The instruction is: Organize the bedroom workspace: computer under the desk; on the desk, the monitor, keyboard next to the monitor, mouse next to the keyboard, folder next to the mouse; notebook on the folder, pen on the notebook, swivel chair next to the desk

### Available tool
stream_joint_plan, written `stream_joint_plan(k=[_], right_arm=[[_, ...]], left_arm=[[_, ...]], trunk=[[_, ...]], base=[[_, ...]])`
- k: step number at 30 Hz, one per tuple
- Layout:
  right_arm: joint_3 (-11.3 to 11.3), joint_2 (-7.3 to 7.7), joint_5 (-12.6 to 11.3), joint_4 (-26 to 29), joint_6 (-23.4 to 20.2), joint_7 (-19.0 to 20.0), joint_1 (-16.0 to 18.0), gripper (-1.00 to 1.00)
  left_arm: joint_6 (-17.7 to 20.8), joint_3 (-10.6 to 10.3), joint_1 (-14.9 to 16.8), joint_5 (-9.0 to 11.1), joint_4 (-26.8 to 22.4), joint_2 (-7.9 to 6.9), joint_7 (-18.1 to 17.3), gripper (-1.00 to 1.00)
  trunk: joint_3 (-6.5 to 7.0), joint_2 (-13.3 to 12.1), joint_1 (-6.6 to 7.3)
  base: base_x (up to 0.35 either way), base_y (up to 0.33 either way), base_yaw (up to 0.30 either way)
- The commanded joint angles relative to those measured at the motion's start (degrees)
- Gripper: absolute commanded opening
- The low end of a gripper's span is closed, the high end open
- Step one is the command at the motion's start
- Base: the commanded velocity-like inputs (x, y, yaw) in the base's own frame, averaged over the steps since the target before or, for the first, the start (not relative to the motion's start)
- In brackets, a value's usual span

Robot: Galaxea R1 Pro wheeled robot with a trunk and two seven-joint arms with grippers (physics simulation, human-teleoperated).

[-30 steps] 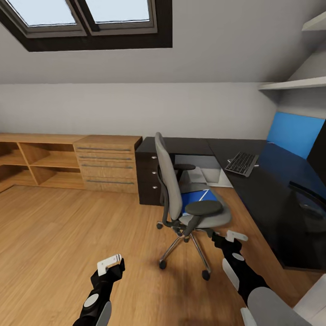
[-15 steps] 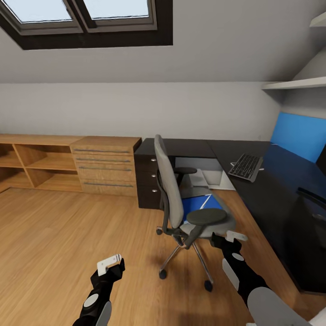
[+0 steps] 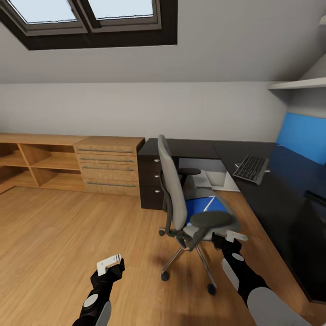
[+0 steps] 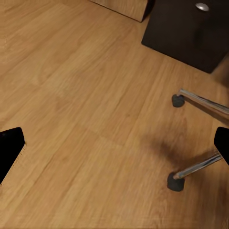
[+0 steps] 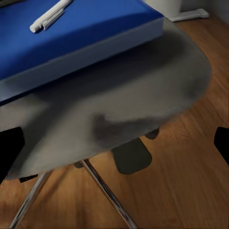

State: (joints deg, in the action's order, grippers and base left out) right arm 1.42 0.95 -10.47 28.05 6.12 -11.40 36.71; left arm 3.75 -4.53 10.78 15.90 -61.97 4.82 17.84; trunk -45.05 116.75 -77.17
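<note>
Beside the table (image 3: 276, 199), the swivel chair (image 3: 181, 199) faces it, carrying the folder (image 5: 71, 33) with the pen (image 5: 50, 14) lying lengthwise on top. Right gripper (image 5: 114, 143) hangs spread near the seat; left gripper (image 4: 114, 148) spread over floor (image 4: 86, 109).

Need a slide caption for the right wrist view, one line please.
Right wrist view: open gripper above the swivel chair seat, where the blue folder lies with the pen on top.

An attic bedroom with a sloping grey ceiling and a dark-framed skylight (image 3: 86, 18), daylight showing through. Light wooden shelving (image 3: 36, 165) and a chest of drawers (image 3: 111, 165) line the pale far wall above a wood-plank floor (image 3: 68, 235).
</note>
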Motion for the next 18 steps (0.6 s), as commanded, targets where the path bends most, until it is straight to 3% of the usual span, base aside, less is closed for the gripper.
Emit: stream_joint_plan(k=[1, 11, 18], right_arm=[[-0.1, 0.02, -0.6, 0.0, 0.3, 0.0, 0.0, 1.00], [-0.1, 0.02, -0.7, 0.0, 0.3, 0.0, 0.0, 1.00], [-0.1, 0.02, -0.6, 0.0, 0.3, -0.1, 0.0, 1.00]], left_arm=[[0.2, -0.1, 0.0, 0.4, -0.1, -0.04, 0.4, 1.00], [0.2, -0.1, 0.0, 0.4, -0.1, -0.08, 0.4, 1.00], [0.2, 0.0, 0.0, 0.3, -0.1, -0.08, 0.4, 1.00]], trunk=[[-0.06, 0.0, -0.01], [-0.06, 0.0, -0.01], [-0.06, 0.0, -0.01]], base=[[0.223, 0.000, 0.161], [0.057, 0.000, 0.165], [0.001, 0.000, 0.252]])
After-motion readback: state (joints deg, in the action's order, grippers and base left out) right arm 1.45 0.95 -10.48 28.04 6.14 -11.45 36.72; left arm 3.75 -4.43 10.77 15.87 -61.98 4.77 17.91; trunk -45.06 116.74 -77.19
